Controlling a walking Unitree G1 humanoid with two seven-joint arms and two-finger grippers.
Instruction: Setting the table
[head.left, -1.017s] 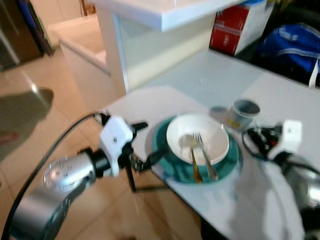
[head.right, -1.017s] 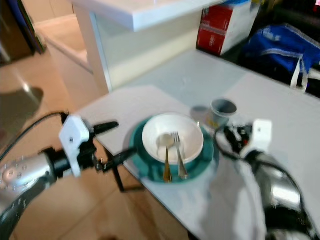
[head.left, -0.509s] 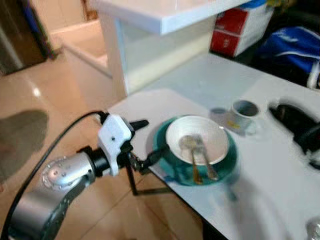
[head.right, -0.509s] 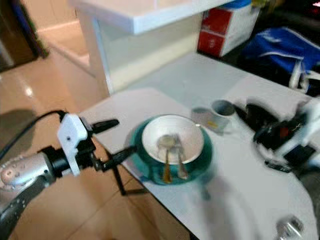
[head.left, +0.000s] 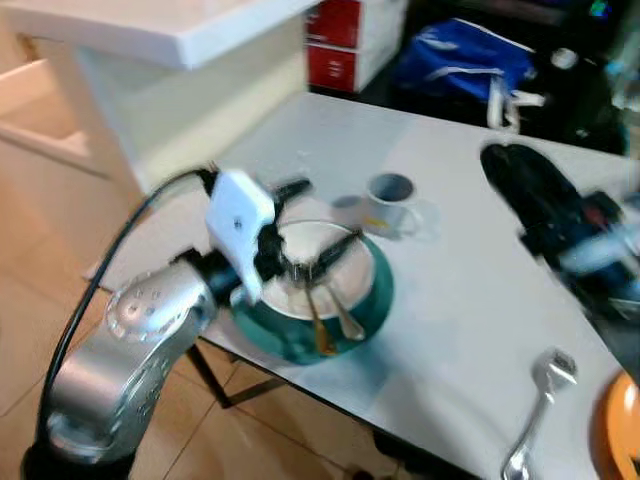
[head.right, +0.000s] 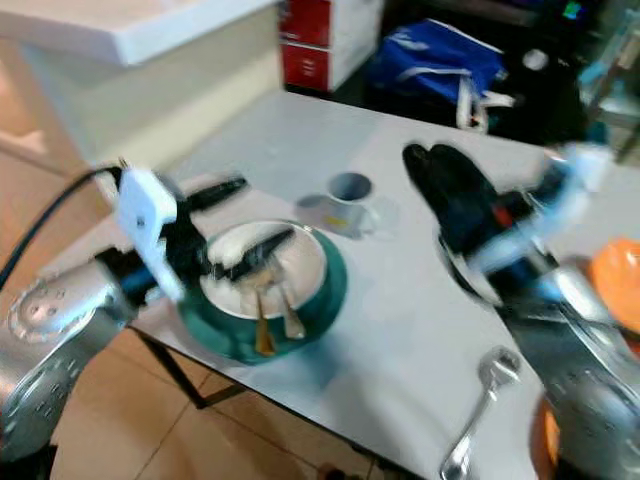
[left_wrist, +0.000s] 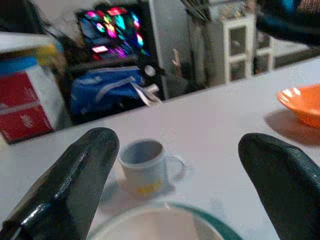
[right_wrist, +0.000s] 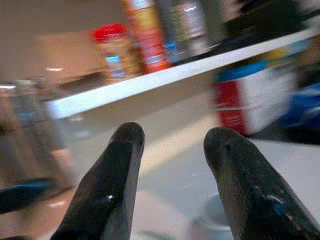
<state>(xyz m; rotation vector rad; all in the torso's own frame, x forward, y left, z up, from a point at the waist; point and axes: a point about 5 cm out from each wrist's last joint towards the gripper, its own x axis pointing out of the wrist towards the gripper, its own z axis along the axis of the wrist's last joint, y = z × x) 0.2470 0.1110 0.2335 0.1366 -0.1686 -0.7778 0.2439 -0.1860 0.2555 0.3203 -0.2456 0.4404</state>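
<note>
The left arm (head.left: 130, 340) reaches forward from the lower left, bent at the elbow, its wrist over the near left part of the white table (head.left: 470, 300). The left gripper (head.left: 315, 225) hangs over the white bowl (head.right: 300, 262), fingers spread wide and holding nothing. One finger (head.left: 292, 187) points toward the mug (head.left: 388, 200); the other finger (head.left: 335, 250) lies across the bowl's rim, and whether it touches cannot be told. In the left wrist view the two black fingers (left_wrist: 80, 175) stand far apart, with the mug and the bowl's far rim between them.

The bowl sits on a teal plate (head.left: 375, 295) near the table's front left edge. A spoon (head.left: 318, 325) and a fork (head.left: 345, 315) rest in the bowl side by side, handles pointing toward the robot and passing over the plate's near rim.

The right arm (head.right: 575, 370) rises from the lower right, blurred. The right gripper (head.right: 445, 175) is held above the table to the right of the mug. In the right wrist view its fingers (right_wrist: 112, 190) stand moderately apart with nothing between them.

A ladle (head.left: 535, 415) lies on the table near the front right, long axis running front to back. An orange dish (left_wrist: 302, 100) sits at the table's right edge.
</note>
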